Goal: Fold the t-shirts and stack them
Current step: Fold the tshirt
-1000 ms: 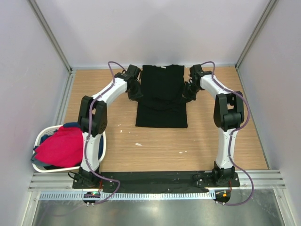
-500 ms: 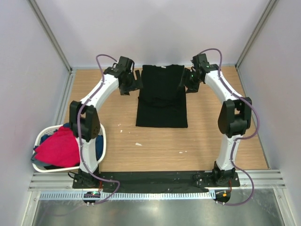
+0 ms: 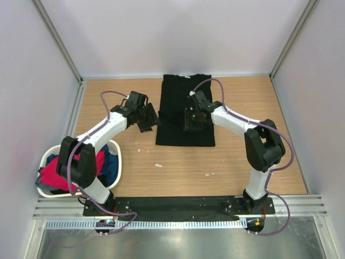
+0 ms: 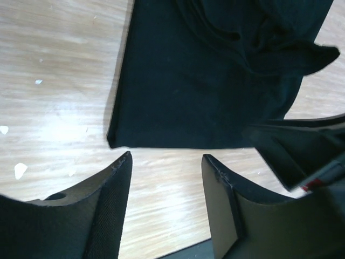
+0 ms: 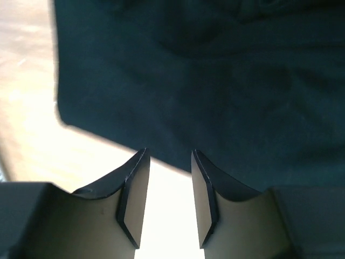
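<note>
A robot lab cell; plain pale walls [image 3: 178,38], aluminium corner posts [image 3: 58,40], wooden tabletop [image 3: 178,172], black mounting plate [image 3: 178,204]

White basket [image 3: 45,159] on wooden table [image 3: 178,172], near-left; white specks [image 3: 158,165].

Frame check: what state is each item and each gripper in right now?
black t-shirt: lying flat, sides folded in, not held.
red t-shirt: heaped in the basket, unfolded.
blue t-shirt: crumpled in the basket.
basket: upright, holding shirts.
left gripper: open, empty, beside the black shirt's near-left corner.
right gripper: open, empty, at its near hem.
</note>
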Controlling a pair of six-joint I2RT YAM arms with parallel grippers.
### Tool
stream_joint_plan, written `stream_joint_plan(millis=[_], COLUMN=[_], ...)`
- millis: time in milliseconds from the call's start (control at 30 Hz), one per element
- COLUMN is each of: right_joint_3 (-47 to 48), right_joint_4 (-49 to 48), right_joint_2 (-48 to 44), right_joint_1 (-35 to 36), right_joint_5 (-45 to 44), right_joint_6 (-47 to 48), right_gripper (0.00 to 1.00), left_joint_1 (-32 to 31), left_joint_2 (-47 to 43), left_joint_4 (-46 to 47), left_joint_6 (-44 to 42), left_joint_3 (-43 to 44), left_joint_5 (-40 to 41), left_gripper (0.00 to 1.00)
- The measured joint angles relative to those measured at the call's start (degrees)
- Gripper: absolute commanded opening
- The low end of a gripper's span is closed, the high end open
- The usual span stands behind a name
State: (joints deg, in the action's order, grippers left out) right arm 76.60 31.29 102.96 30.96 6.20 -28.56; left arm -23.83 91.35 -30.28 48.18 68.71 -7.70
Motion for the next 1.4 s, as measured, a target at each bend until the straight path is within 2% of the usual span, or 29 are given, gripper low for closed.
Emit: stream_joint_plan(millis=[233,500,667,833,1000,1167,1300,1400], right_joint_3=[2.99,18.84,28.57,33.22,35.17,32.44,25.90,21.42], right_joint_4=[-3.74,-5.62,-7.15,-7.10,-6.32,-5.31,-5.88,-6.56], right_joint_2=[8.44,19.54,26.93,30.86,29.33,19.30,8.02,4.55], right_joint_1=[0.00,-1.20,-5.05,-10.58,-13.55,-13.07,-12.96,-13.16], right_joint_5=[-5.16,-13.16,-14.45,-11.93,-9.49,-9.03,-8.35,-8.33], right_joint_6=[-0.28,2.60,4.35,6.03,9.51,11.82,13.84,14.80], right_gripper=[0.40,0.38,0.35,0.36,0.47,0.60,0.61,0.60], left_joint_1=[-0.07,-0.22,-0.26,-0.44,-0.72,-1.31,-1.73,-1.92], left_joint_2=[3.93,4.55,4.55,4.90,8.28,9.75,9.90,10.34], left_joint_4=[3.72,4.13,3.98,3.76,1.95,0.39,-1.22,-2.64], left_joint_6=[1.29,1.14,0.85,-0.59,-2.56,-3.80,-4.28,-4.94], left_joint_3=[-0.09,-0.63,-1.38,-1.20,2.58,4.50,4.59,4.98], left_joint_5=[-0.15,-0.07,0.11,0.39,1.79,3.85,5.05,5.55], left_gripper=[0.50,0.50,0.50,0.51,0.50,0.50,0.56,0.59])
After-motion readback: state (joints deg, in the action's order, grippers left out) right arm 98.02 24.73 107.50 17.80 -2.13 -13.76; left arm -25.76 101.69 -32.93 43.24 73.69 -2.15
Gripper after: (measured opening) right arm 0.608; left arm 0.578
